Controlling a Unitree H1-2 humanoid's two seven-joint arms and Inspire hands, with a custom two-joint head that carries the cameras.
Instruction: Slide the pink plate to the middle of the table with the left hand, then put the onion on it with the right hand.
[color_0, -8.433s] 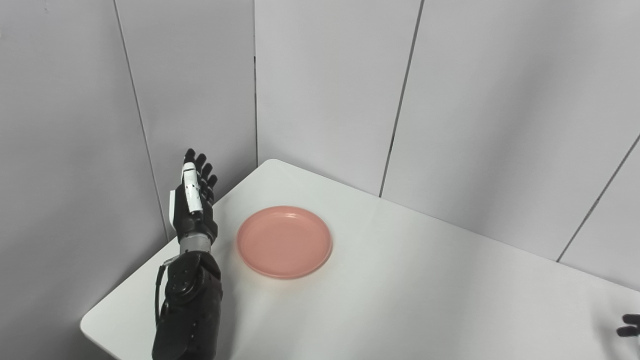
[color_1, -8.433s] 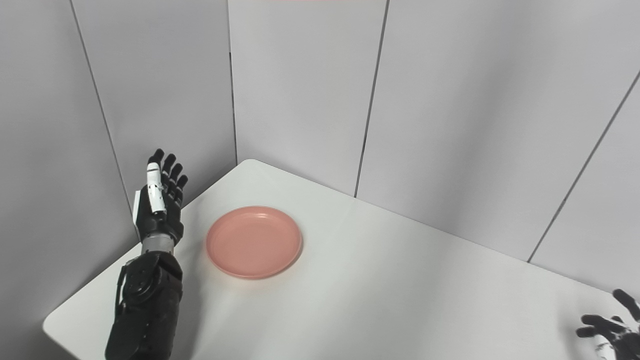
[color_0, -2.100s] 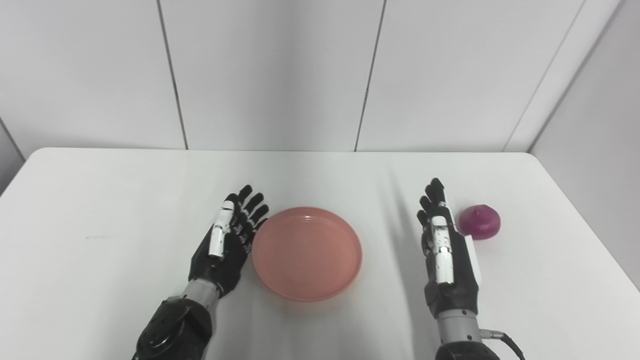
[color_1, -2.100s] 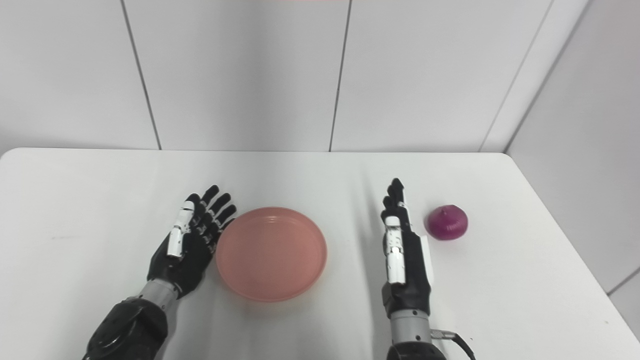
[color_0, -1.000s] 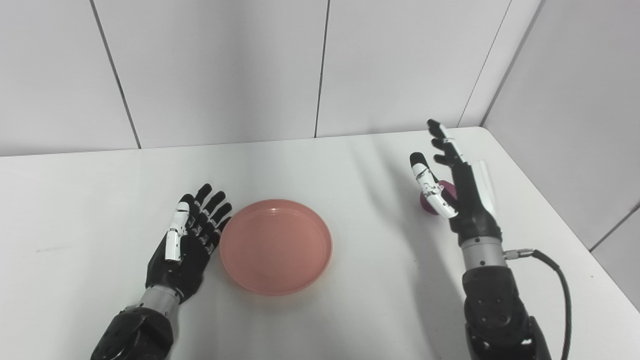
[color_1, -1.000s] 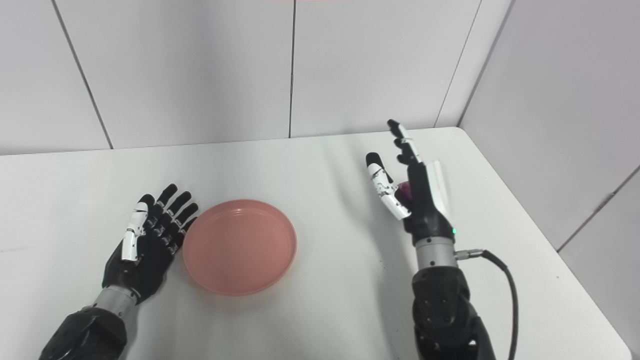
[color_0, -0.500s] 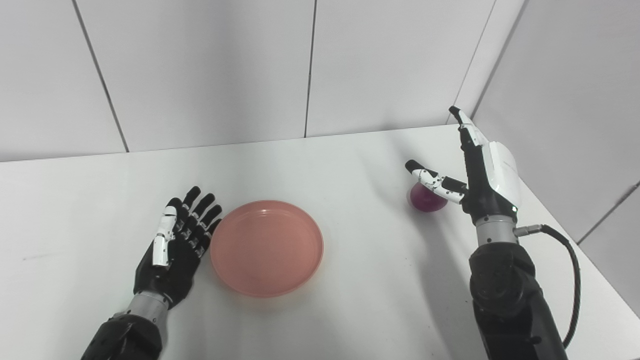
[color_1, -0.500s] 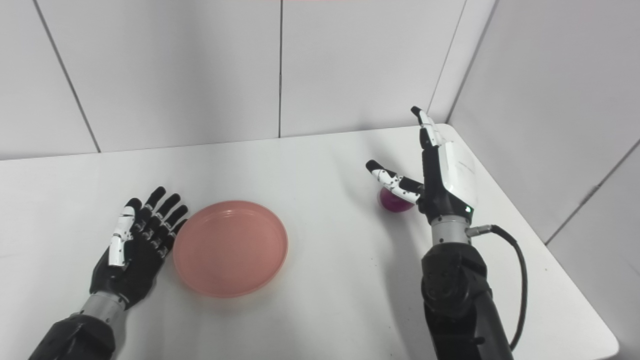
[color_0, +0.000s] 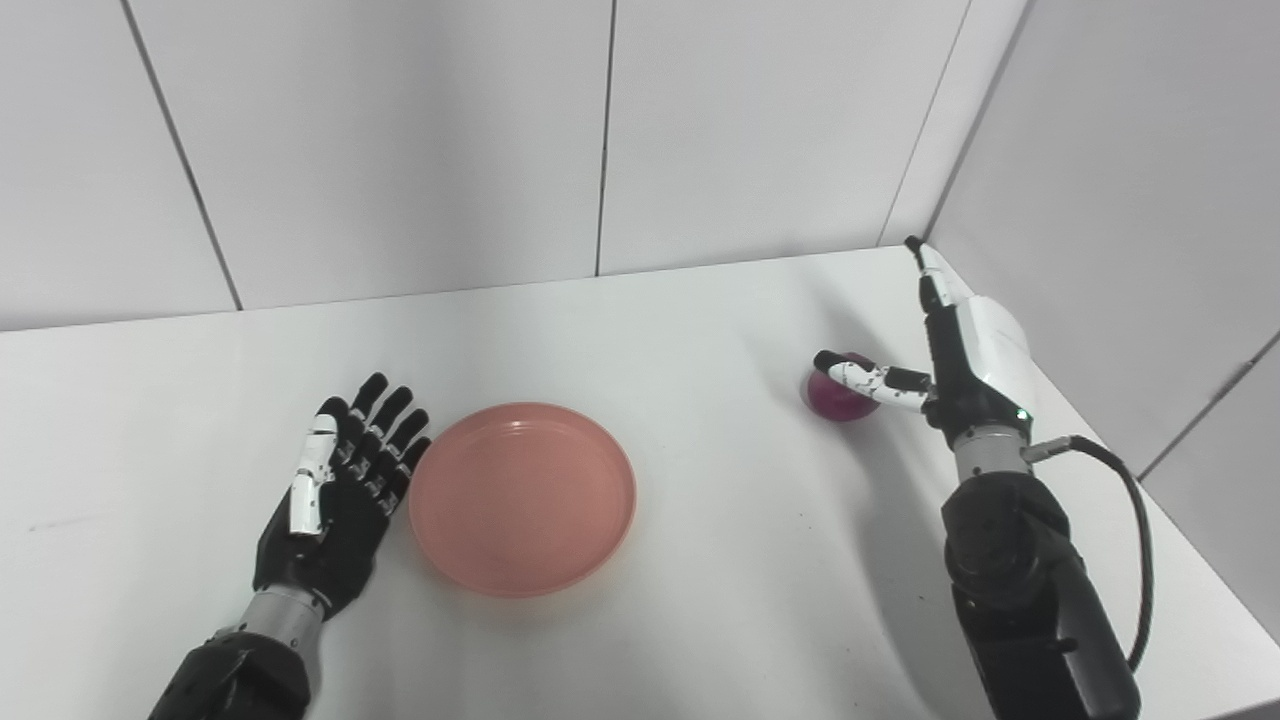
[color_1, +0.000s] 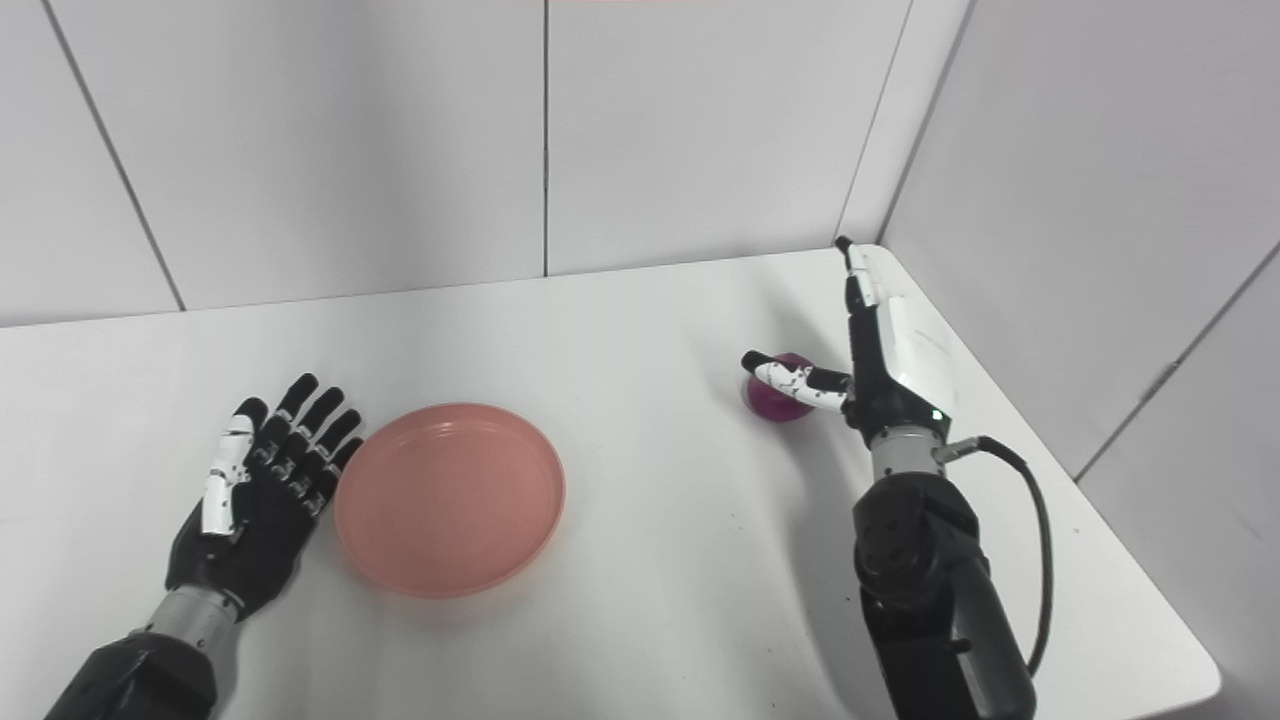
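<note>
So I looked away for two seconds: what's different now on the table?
The right hand has swung around to the right of the onion, thumb over it, open and not yet gripping. The camera turned right too. The onion, pink plate and the open left hand beside it stayed put.

The pink plate (color_0: 522, 497) is round and shallow with a raised rim, empty, lying flat near the middle of the white counter (color_0: 700, 560). The onion (color_0: 838, 397) is small, round and purple, resting on the counter well to the plate's right, near the far right corner.
</note>
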